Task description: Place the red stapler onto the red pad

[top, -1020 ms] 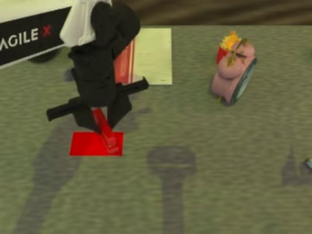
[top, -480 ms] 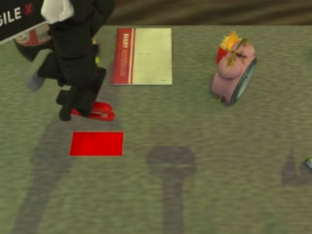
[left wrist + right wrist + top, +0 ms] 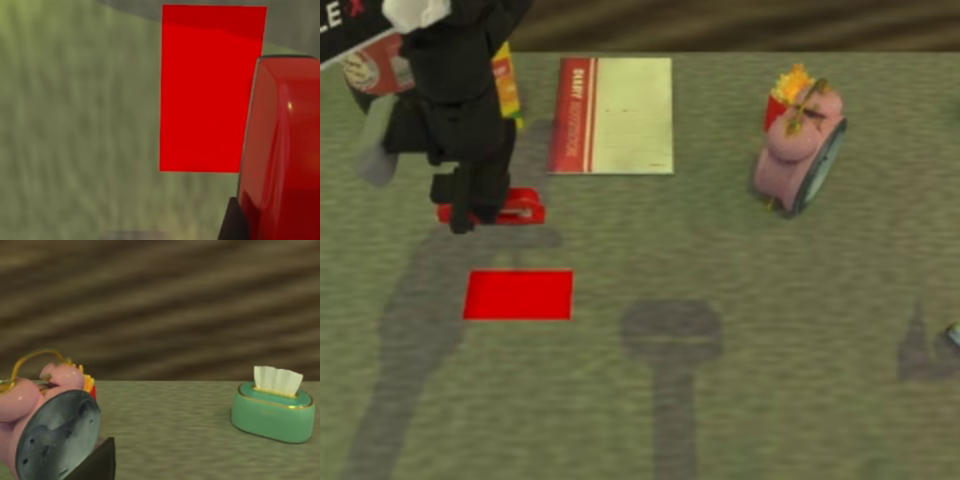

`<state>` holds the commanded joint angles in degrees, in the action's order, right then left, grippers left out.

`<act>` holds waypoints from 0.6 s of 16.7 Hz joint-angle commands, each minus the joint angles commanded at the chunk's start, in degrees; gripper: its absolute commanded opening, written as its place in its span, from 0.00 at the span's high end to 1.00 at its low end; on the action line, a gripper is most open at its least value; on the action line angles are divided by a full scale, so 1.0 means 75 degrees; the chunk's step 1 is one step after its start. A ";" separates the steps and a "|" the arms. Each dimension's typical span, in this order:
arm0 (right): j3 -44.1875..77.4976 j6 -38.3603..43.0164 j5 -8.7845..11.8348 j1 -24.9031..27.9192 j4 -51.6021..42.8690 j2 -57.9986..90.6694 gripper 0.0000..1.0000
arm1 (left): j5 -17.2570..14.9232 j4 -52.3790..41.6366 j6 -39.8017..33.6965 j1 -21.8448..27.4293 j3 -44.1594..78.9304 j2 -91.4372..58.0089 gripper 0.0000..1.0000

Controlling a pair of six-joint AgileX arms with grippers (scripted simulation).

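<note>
Our left gripper (image 3: 470,212) clasped the red stapler (image 3: 510,207) beside the red pad (image 3: 517,295); good placement required centring before release.

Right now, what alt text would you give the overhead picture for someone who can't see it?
The left arm's claw holds the red stapler above a green table, just short of the bare red pad. Farther back lie a cream notebook and a pink alarm clock.
</note>
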<state>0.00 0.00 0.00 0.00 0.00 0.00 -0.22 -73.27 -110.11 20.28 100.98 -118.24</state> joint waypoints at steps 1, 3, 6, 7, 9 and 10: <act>0.0000 0.0000 0.0000 0.0000 0.0000 0.0000 0.00 | 0.0000 0.0000 0.0000 0.0000 0.0000 0.0000 1.00; 0.0000 0.0000 0.0000 0.0000 0.0000 0.0000 0.00 | 0.0002 0.0029 0.0019 0.0040 -0.0042 -0.0016 1.00; 0.0000 0.0000 0.0000 0.0000 0.0000 0.0000 0.00 | -0.0006 0.0569 -0.0006 0.0003 -0.0444 -0.0130 1.00; 0.0000 0.0000 0.0000 0.0000 0.0000 0.0000 0.00 | -0.0008 0.0885 -0.0016 -0.0008 -0.0664 -0.0206 1.00; 0.0000 0.0000 0.0000 0.0000 0.0000 0.0000 0.00 | -0.0008 0.1611 -0.0018 -0.0010 -0.1166 -0.0383 1.00; 0.0000 0.0000 0.0000 0.0000 0.0000 0.0000 0.00 | -0.0007 0.1970 -0.0010 -0.0004 -0.1418 -0.0472 1.00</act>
<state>0.00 0.00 0.00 0.00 0.00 0.00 -0.27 -58.49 -110.19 20.25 90.34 -121.78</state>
